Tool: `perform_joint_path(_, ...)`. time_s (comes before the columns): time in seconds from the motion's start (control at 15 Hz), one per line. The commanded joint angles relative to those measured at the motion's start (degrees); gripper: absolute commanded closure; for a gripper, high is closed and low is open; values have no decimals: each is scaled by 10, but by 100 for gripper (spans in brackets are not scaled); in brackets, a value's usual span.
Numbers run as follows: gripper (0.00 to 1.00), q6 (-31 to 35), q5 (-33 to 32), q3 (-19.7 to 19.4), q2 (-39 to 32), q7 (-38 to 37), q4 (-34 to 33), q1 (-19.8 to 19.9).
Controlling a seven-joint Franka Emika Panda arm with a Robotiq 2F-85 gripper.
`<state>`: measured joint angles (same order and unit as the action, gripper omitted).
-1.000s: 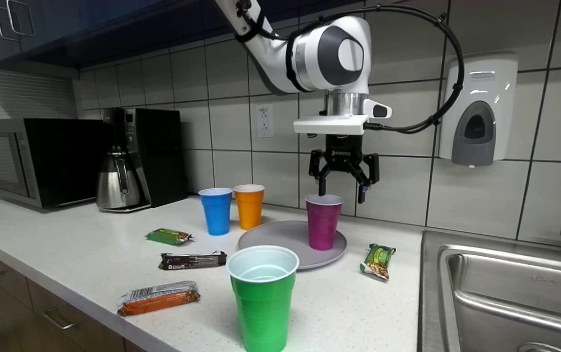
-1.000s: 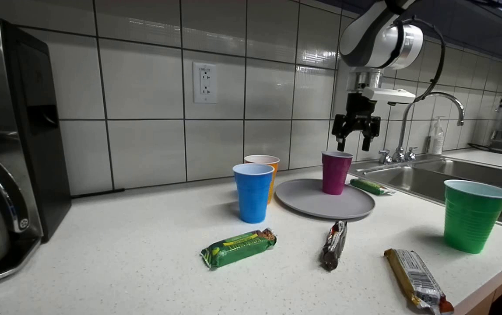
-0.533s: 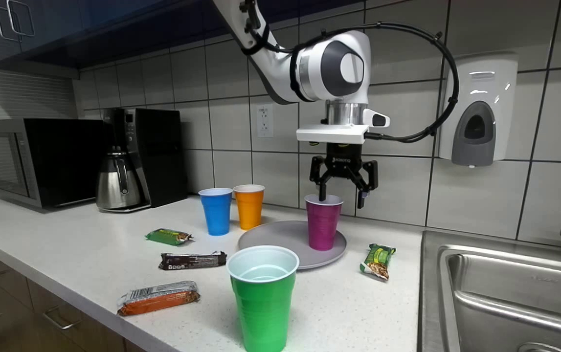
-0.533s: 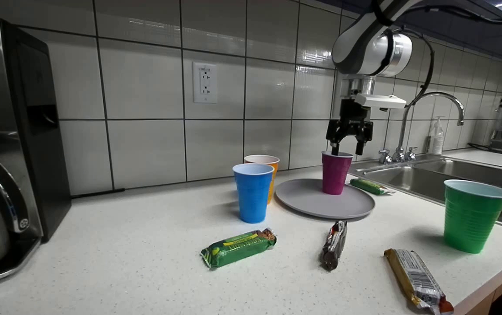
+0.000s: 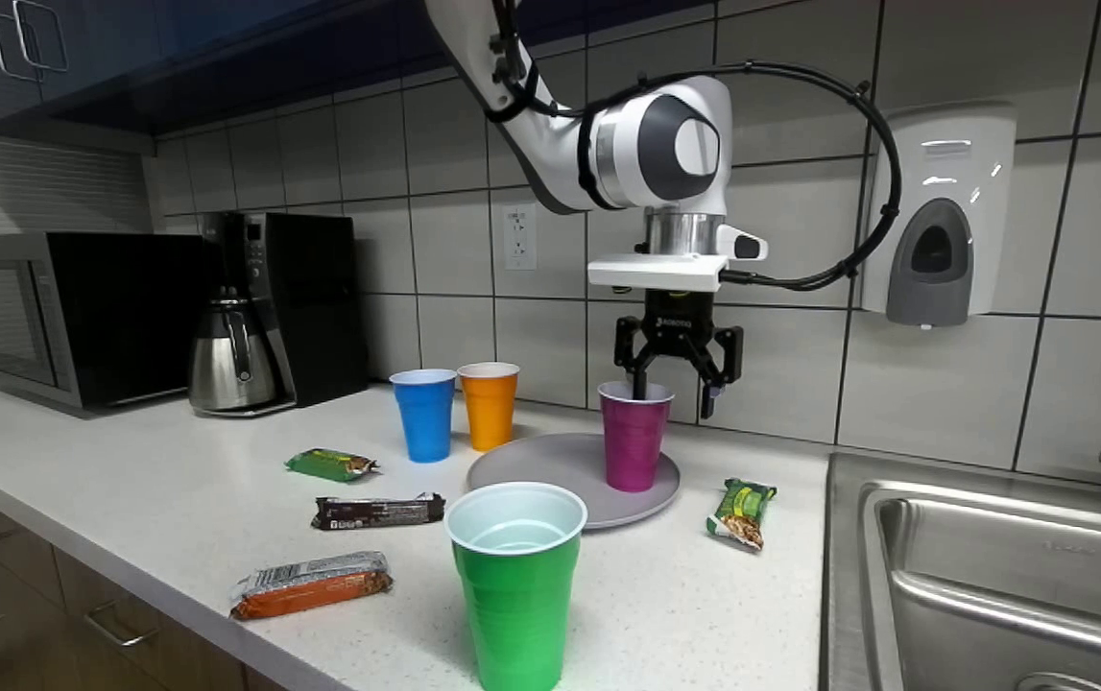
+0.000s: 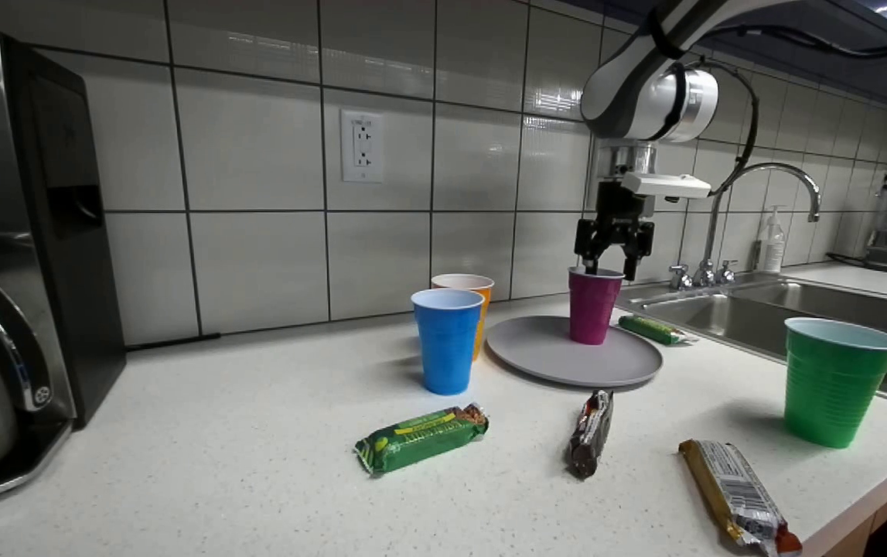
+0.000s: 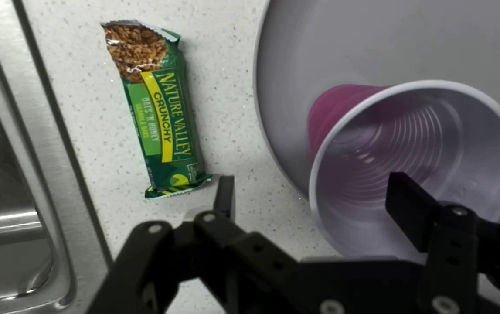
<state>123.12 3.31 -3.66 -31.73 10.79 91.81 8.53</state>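
Wrapper of granola bar [image 7: 167, 126] read "NATURE VALLEY CRUNCHY OATS 'N HONEY GRANOLA BARS"; bar lay on speckled surface [image 5: 684, 605] between grey plate [image 5: 536, 470] and sink [image 5: 852, 576]. "ROBOTIQ" lettered on tool [image 5: 673, 403]. Tool spread wide, gripping nothing: one finger [image 7: 411, 207] inside mouth of magenta plastic cup [image 5: 634, 446], other outside; contact with cup wall unclear. Cup stood upright on plate. Robot arm [image 5: 560, 154] sloped down, wrist pointed tool straight downward.
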Motion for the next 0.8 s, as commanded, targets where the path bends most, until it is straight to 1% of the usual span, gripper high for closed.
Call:
perform_joint_path(0.0,42,-26,2,8,-10,14,-29,12)
perform_joint_path(0.2,67,-26,2,8,-8,14,-28,13)
perform_joint_path(0.47,95,-24,2,8,-4,15,-26,13)
perform_joint_path(0.53,100,-24,2,8,-4,15,-25,13)
perform_joint_path(0.73,99,-24,2,9,3,15,-24,12)
